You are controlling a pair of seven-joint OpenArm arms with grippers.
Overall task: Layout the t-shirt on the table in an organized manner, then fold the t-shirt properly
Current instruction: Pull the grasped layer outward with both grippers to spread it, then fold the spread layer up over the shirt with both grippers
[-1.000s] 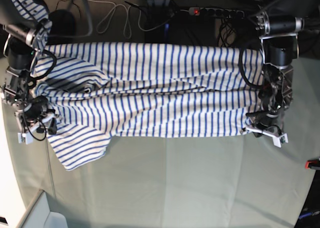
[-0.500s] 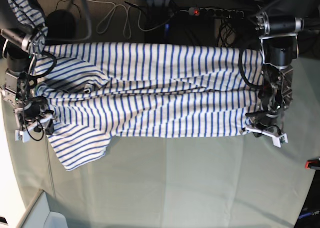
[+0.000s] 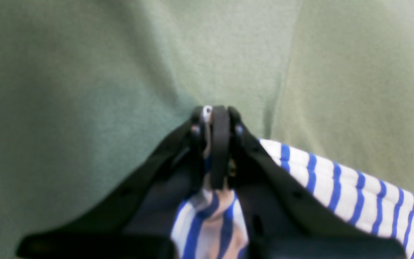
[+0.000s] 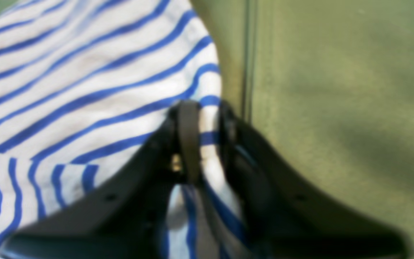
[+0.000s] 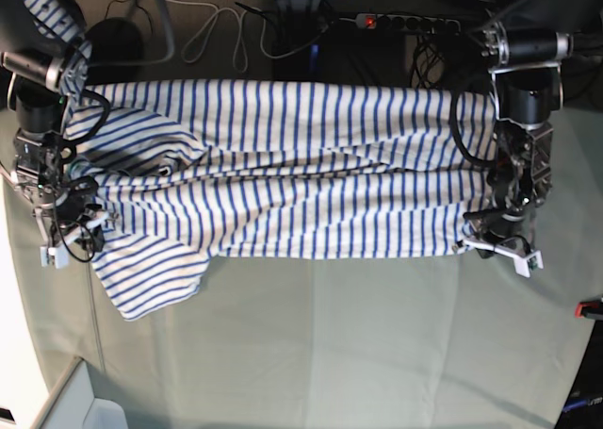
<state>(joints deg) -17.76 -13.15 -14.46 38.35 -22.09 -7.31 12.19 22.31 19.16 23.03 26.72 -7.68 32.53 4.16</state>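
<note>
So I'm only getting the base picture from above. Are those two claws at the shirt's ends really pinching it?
Observer: One is. The left wrist camera shows the left gripper shut on the t-shirt, striped cloth bunched between its fingers.
Operator: And the other one?
Observer: Almost. The right wrist camera shows the right gripper closing on a fold of striped cloth at the shirt's edge.
Operator: What's underneath them?
Observer: Up close, the table beside the right gripper has a straight crease in its green cloth.
</note>
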